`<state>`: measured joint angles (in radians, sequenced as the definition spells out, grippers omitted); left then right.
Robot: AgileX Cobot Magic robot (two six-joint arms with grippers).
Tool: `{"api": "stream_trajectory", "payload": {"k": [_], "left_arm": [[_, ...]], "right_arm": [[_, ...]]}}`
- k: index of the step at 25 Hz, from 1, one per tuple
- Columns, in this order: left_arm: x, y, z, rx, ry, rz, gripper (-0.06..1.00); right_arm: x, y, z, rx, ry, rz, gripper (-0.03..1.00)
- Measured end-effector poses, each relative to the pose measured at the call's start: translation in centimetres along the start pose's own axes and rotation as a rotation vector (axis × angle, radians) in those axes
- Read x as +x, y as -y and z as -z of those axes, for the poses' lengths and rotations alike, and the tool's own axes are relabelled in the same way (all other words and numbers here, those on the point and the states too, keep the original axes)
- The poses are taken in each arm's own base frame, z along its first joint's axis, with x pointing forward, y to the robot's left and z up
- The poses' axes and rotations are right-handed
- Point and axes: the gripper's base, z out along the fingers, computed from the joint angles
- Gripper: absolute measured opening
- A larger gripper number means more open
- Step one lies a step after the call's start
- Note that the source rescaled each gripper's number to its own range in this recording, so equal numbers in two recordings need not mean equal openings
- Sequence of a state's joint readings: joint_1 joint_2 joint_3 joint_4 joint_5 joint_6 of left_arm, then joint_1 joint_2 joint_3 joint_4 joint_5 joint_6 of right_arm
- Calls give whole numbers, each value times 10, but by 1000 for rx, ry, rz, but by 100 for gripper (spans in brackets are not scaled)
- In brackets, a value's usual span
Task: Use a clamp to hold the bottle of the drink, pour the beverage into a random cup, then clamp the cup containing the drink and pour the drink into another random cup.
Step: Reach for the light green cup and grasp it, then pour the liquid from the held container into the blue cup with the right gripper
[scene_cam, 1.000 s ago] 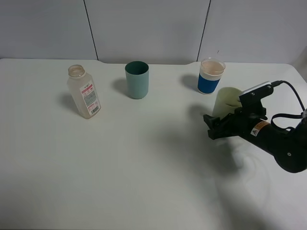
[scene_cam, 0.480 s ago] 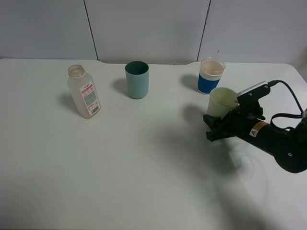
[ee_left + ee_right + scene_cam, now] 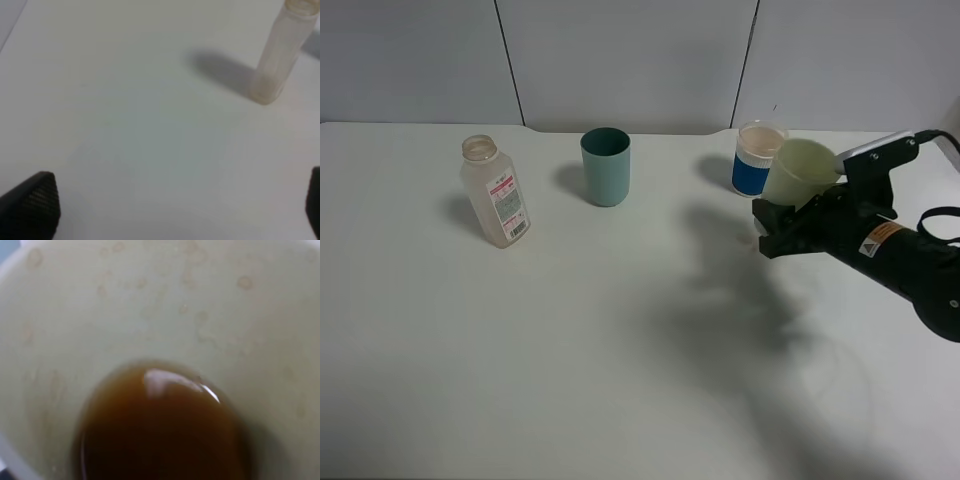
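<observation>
My right gripper (image 3: 790, 222) is shut on a pale green cup (image 3: 798, 172) and holds it lifted off the table, close beside the blue-and-white cup (image 3: 756, 160) at the back right. The right wrist view is filled by the pale cup's inside (image 3: 160, 315), with brown drink (image 3: 160, 425) in its bottom. The clear bottle (image 3: 496, 192), uncapped and looking empty, stands at the left; it also shows in the left wrist view (image 3: 280, 50). A teal cup (image 3: 606, 166) stands at the back middle. My left gripper (image 3: 175, 200) is open above bare table, away from the bottle.
The white table (image 3: 620, 350) ends at a grey panelled wall (image 3: 630, 60) behind the cups. A black cable (image 3: 940, 215) hangs off the right arm near the table's right edge.
My right gripper has lifted the pale green cup off the table and raised it nearly straight up. The bottle, the teal cup and the left arm have not moved.
</observation>
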<state>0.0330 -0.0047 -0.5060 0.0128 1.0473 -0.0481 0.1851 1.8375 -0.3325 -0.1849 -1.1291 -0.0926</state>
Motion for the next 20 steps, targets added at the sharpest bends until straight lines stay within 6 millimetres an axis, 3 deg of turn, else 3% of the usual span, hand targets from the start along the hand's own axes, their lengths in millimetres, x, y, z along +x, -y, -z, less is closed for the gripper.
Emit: {"api": "stream_trajectory", "payload": {"k": [10, 17, 20], "left_arm": [[0, 0, 0, 0, -1, 0, 100], [0, 0, 0, 0, -1, 0, 100], [0, 0, 0, 0, -1, 0, 100]], "right_arm": [[-48, 8, 20, 42, 34, -56, 3], [-81, 15, 4, 3, -118, -114, 3], [-109, 20, -8, -31, -153, -76, 3]]}}
